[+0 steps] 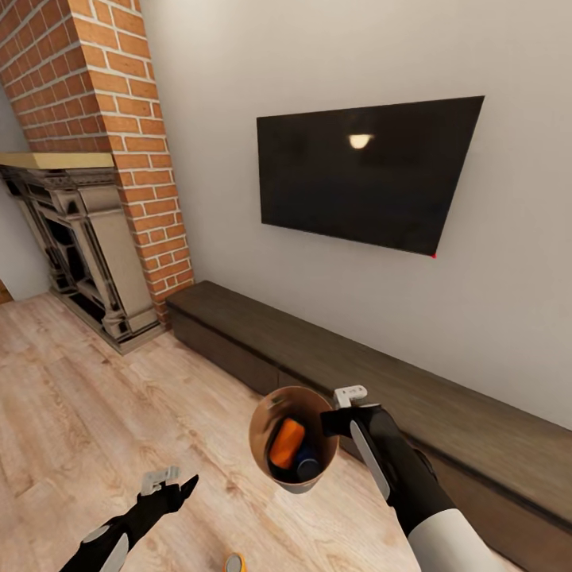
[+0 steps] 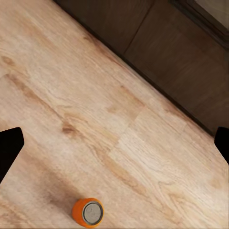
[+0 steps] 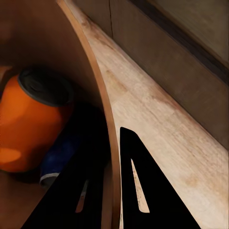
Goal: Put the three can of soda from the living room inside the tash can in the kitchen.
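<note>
Left wrist view shows us a soda can (image 2: 88,212) standing upright on the wood floor (image 2: 119,124) below our wide-open left gripper (image 2: 114,143), while our right gripper (image 3: 113,191) pinches the trash can (image 1: 262,413) rim.

I am in a home's living room. At my ten o'clock a red brick chimney breast (image 1: 103,119) rises over an ornate fireplace surround (image 1: 83,246) with a pale mantel shelf. At one o'clock a black television (image 1: 369,171) hangs on the plain white wall. Beneath it a long, low dark-brown cabinet (image 1: 381,373) runs along the wall. Light wood flooring (image 1: 95,413) lies under me.
</note>
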You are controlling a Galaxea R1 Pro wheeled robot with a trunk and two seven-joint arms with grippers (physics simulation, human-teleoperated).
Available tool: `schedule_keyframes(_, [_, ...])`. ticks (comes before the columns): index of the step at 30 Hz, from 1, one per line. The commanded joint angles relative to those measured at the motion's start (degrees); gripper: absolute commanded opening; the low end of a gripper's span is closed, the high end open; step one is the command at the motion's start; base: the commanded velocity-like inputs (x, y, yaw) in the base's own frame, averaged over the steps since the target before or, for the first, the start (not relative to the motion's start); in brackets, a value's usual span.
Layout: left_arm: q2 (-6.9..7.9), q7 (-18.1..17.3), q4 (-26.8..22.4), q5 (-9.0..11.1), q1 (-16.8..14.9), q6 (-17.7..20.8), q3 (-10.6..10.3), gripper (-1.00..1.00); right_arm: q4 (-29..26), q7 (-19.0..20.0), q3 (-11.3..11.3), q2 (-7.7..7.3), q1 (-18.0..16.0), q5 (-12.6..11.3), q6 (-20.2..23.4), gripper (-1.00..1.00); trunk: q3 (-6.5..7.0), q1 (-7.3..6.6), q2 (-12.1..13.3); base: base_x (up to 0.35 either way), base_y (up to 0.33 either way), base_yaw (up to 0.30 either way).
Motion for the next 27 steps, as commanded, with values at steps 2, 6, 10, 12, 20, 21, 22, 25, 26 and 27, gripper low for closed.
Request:
schedule_keyframes(2, [-0.05,0.0,1.2,0.0,0.0,0.0,-0.1,1.0,-0.2,0.3,0.0,-0.01,0.0,-0.6,0.0,-1.0,0.01,0.0,0.0,0.012,0.0,0.0])
schedule_keyframes(6, [-0.07,0.0,1.8,0.0,0.0,-0.1,-0.1,1.0,-0.3,0.3,0.0,-0.02,0.0,-0.6,0.0,-1.0,0.01,0.0,0.0,0.015,-0.008,0.0])
schedule_keyframes(10, [-0.08,0.0,2.1,0.0,0.0,-0.5,-0.1,1.0,-0.3,0.3,0.0,-0.02,0.0,-0.6,0.0,-1.0,0.01,0.0,0.0,0.165,-0.132,0.0])
schedule_keyframes(12, [-0.08,0.0,2.1,0.0,0.0,-1.0,-0.1,1.0,-0.3,0.3,0.0,-0.02,0.0,-0.6,0.0,-1.0,0.01,0.0,0.0,0.243,-0.195,0.0])
schedule_keyframes(20, [-0.1,0.0,2.1,0.0,0.0,-1.6,-0.1,1.0,-0.3,0.3,0.0,-0.02,0.0,-0.6,0.0,-1.0,0.01,0.0,0.0,0.095,-0.081,0.0])
schedule_keyframes(21, [-0.09,0.0,2.1,0.0,0.0,-1.6,-0.1,1.0,-0.3,0.3,0.0,-0.02,0.0,-0.6,0.0,-1.0,0.01,0.0,0.0,0.013,-0.012,0.0])
schedule_keyframes(22, [-0.09,0.0,2.1,0.0,0.0,-1.6,0.0,1.0,-0.3,0.3,0.0,-0.02,0.0,-0.6,0.0,-1.0,0.01,0.0,0.0,0.011,-0.009,0.0])
schedule_keyframes(25, [-0.08,0.0,2.1,0.0,0.0,-1.6,0.0,1.0,-0.3,0.3,0.0,-0.02,0.0,-0.6,0.1,-1.0,0.0,0.0,0.0,0.005,-0.004,0.0])
schedule_keyframes(26, [-0.08,0.0,2.1,0.0,0.0,-1.6,0.0,1.0,-0.3,0.3,0.0,-0.02,0.0,-0.6,0.1,-1.0,-0.01,0.0,0.0,0.002,-0.002,0.0])
schedule_keyframes(27, [-0.08,0.0,2.1,0.0,0.0,-1.6,0.0,1.0,-0.3,0.3,0.0,-0.02,0.0,-0.6,0.1,-1.0,-0.03,0.0,0.0,0.002,-0.002,0.0])
